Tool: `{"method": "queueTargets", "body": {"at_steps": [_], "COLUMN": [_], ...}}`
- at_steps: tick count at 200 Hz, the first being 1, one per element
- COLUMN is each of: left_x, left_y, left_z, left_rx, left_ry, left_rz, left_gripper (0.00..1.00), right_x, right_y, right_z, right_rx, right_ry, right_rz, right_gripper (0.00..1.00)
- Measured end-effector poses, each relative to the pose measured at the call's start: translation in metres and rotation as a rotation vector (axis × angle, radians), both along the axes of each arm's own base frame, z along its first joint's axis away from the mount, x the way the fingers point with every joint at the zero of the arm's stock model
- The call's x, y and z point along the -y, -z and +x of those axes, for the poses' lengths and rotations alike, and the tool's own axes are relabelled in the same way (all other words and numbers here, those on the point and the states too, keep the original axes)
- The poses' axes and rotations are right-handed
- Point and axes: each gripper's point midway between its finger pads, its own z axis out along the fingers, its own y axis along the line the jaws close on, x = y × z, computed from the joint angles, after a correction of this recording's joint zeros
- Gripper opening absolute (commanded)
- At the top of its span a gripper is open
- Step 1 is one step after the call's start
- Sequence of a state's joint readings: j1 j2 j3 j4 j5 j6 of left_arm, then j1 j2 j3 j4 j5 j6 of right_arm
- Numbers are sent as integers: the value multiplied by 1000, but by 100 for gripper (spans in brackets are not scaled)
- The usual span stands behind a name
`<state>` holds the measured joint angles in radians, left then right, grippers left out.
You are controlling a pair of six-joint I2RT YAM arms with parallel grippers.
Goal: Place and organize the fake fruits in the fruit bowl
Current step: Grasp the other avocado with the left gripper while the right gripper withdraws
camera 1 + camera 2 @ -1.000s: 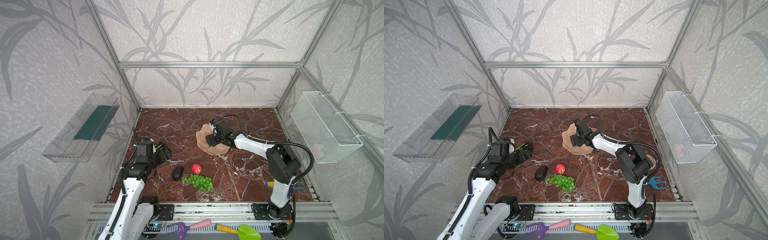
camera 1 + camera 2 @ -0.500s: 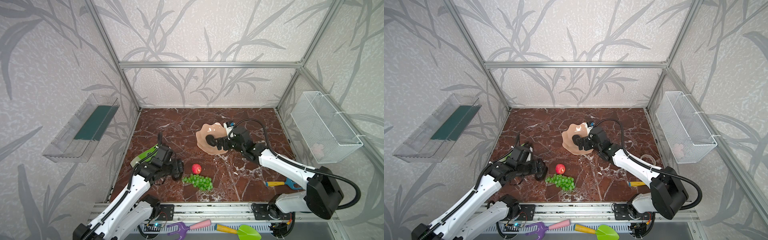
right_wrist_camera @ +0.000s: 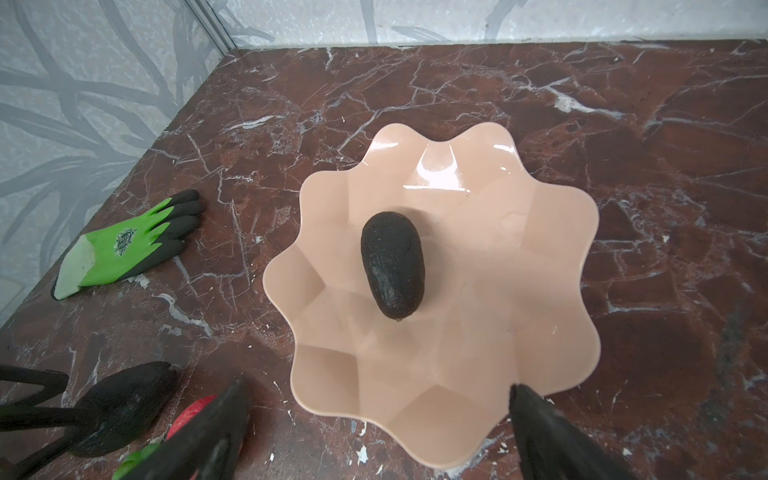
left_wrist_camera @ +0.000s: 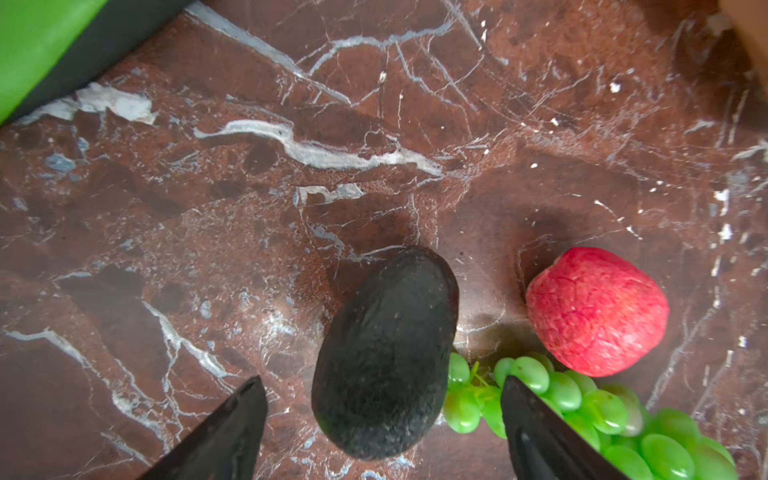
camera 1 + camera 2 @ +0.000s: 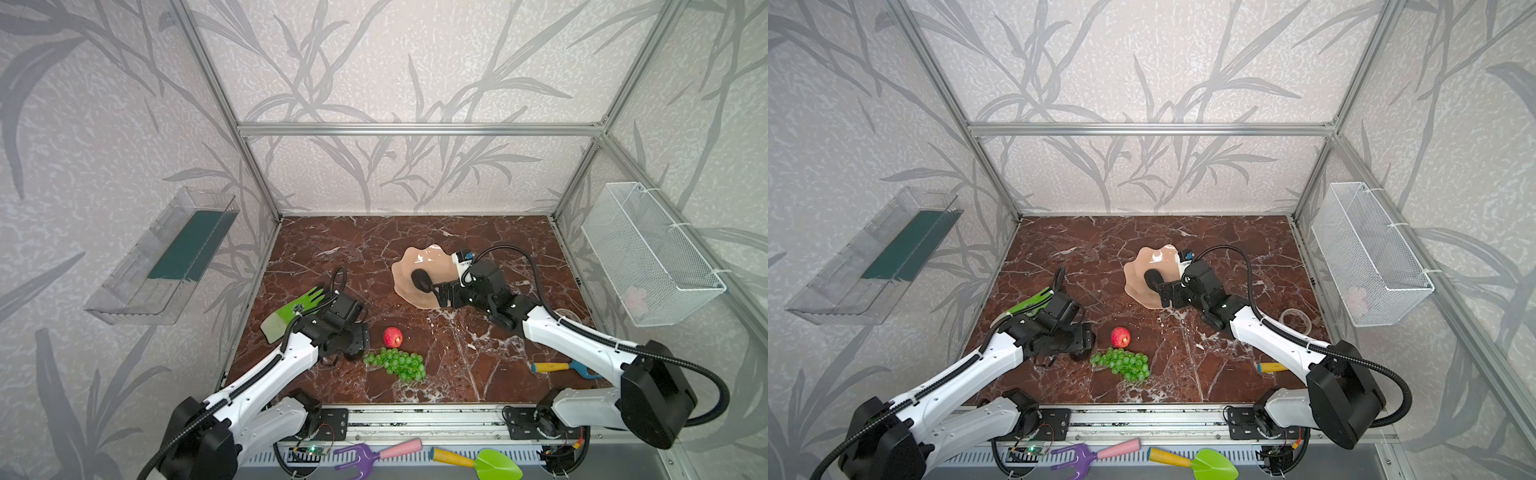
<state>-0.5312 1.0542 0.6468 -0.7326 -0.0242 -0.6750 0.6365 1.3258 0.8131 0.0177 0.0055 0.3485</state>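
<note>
Your left end effector (image 4: 380, 384) sits spread around the loose avocado (image 4: 386, 332), bottom centre. Right end effector (image 3: 378, 388) is apart too, second avocado (image 3: 392, 266) inside the fruit bowl (image 3: 540, 249).

The glossy peach-pink fruit bowl (image 3: 519, 232) stands upright, and one black avocado (image 3: 392, 266) lies inside it. Well apart from the bowl, the second avocado (image 4: 386, 353), the red apple (image 4: 596, 309) and the green grapes (image 5: 397, 363) lie close together.

Green glove (image 5: 297, 307) lying at eight o'clock on the marble (image 5: 415, 237), clear tray (image 5: 166, 257) hanging at nine, wire basket (image 5: 648, 253) hanging at three, fork (image 5: 376, 453) and trowel (image 5: 478, 461) lying at six.
</note>
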Motion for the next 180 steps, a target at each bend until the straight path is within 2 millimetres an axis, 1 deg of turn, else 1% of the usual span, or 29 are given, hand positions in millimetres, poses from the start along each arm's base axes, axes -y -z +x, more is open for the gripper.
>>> {"method": "queueTargets", "body": {"at_steps": [45, 70, 87, 118, 137, 151, 180], "left_x": [2, 0, 0, 1, 1, 2, 2], "left_y": [18, 25, 27, 29, 28, 28, 25], "left_z": [0, -2, -3, -2, -1, -1, 0], "left_rx": [-23, -39, -40, -41, -38, -36, -24], "left_ry": [10, 18, 17, 21, 22, 21, 21], "left_rz": [16, 28, 30, 33, 32, 30, 23], "left_gripper": [82, 76, 70, 58, 56, 52, 50], "right_x": [1, 1, -1, -2, -1, -1, -1], "right_y": [2, 4, 3, 5, 8, 8, 7], "right_z": [-1, -2, -2, -2, -3, -3, -3], "right_rx": [-3, -7, -5, 3, -1, 0, 2], "right_ry": [0, -2, -4, -6, -4, -3, 0], "right_rz": [0, 3, 11, 27, 29, 31, 35], "right_gripper": [97, 97, 100, 99, 99, 99, 99]}}
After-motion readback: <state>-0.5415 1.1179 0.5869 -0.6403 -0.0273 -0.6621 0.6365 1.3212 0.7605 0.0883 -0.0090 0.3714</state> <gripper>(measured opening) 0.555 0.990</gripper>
